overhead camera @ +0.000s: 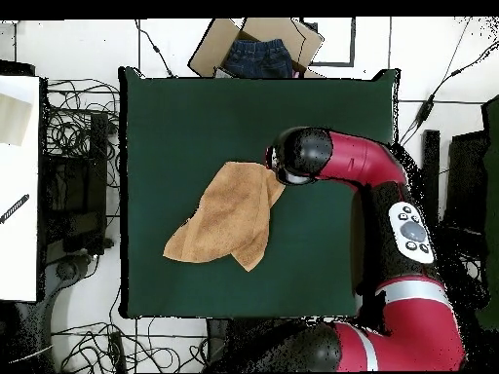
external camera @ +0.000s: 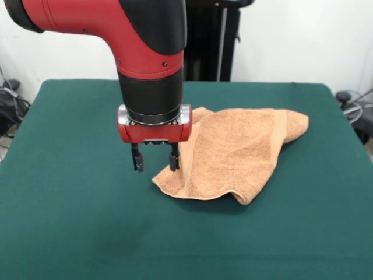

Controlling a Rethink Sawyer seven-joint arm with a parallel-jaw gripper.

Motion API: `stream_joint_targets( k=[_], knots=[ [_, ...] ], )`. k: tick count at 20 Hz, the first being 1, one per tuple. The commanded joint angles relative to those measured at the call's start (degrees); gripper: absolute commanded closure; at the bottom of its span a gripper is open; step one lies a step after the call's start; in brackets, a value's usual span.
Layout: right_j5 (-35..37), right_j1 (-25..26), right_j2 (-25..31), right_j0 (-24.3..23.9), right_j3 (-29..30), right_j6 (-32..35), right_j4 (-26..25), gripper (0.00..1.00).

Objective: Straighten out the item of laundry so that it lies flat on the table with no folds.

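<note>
The orange-tan towel (external camera: 236,151) lies crumpled and folded over itself on the dark green table (external camera: 70,221), right of centre in the front view. It also shows in the overhead view (overhead camera: 229,216), left of the arm. My gripper (external camera: 155,161) hangs from the red and black arm, pointing straight down, well above the table at the towel's left corner. Its two black fingers (external camera: 137,158) stand apart with nothing between them. In the overhead view the arm's wrist (overhead camera: 297,156) hides the gripper, at the towel's upper right corner.
A cardboard box with dark blue clothing (overhead camera: 258,51) sits beyond the table's far edge in the overhead view. Cables (overhead camera: 78,127) and equipment lie on the floor left of the table. A white surface (overhead camera: 18,185) stands at the far left.
</note>
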Motion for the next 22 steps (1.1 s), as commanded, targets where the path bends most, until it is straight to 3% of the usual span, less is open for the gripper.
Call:
stream_joint_targets(
  k=[1, 13, 22],
  knots=[
    [-5.72, 3.54, 5.33, 0.32, 2.91, -3.08, -3.24, 0.0],
    [-11.97, 10.78, 6.68, -0.39, 2.28, -3.48, -3.63, 0.0],
    [-14.2, 11.51, 6.98, -1.1, 4.3, -3.08, -3.6, 0.0]
  ],
)
